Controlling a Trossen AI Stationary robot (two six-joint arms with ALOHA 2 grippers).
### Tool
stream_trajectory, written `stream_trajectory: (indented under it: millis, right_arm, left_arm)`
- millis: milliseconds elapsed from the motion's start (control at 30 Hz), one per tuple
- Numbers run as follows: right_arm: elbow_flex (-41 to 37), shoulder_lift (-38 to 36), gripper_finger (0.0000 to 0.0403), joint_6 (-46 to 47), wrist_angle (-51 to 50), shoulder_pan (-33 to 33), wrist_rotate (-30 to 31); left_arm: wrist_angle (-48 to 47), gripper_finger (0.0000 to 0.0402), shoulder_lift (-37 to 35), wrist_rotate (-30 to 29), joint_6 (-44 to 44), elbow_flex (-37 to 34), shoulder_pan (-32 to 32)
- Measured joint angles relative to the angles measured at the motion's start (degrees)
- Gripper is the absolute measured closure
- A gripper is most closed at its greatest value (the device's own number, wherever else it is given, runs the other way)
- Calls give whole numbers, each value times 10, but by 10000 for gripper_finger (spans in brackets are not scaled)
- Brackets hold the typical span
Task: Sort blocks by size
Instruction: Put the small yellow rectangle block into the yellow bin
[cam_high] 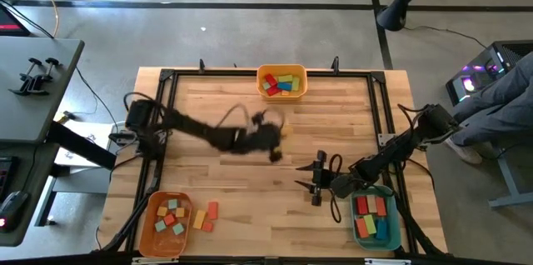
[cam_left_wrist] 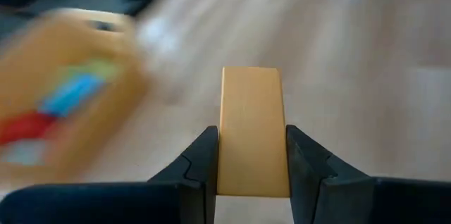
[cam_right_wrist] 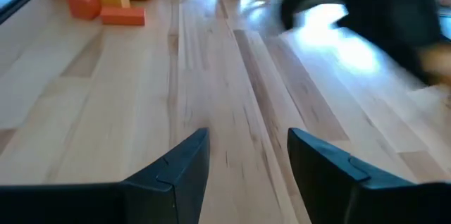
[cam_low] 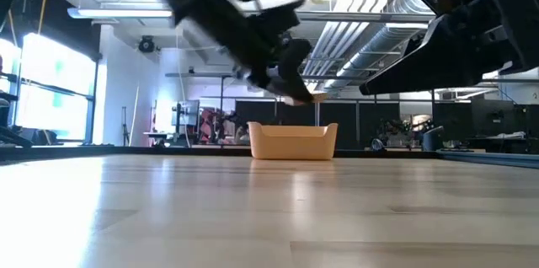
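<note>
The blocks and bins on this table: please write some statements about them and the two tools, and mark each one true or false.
1. The left tool holds a yellow block. True.
2. The right tool holds a red block. False: its jaws are open and nothing is between them.
3. Three loose blocks lie beside the orange bin. True.
4. The yellow bin holds no blocks. False: several coloured blocks lie in it.
5. The teal bin is near the right arm. True.
</note>
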Motion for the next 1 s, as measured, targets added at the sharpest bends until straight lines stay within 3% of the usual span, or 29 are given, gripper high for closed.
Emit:
stream_trajectory:
  millis: [133, 367, 533, 767, 1000]
  right_arm:
    - [0, 0, 215, -3, -5, 0, -4]
    - [0, 0, 215, 5, -12, 0, -4]
    - [0, 0, 215, 5, -12, -1, -4]
    - [0, 0, 215, 5, -19, -2, -4]
    - [0, 0, 215, 11, -20, -2, -4]
  left_arm:
    - [-217, 314, -3, -9, 36, 124, 87]
    - [-444, 314, 54, 144, 23, 297, 255]
    - [-605, 314, 128, 153, 45, 408, 306]
    - [-637, 314, 202, 165, 73, 481, 333]
    - [-637, 314, 244, 155, 93, 512, 336]
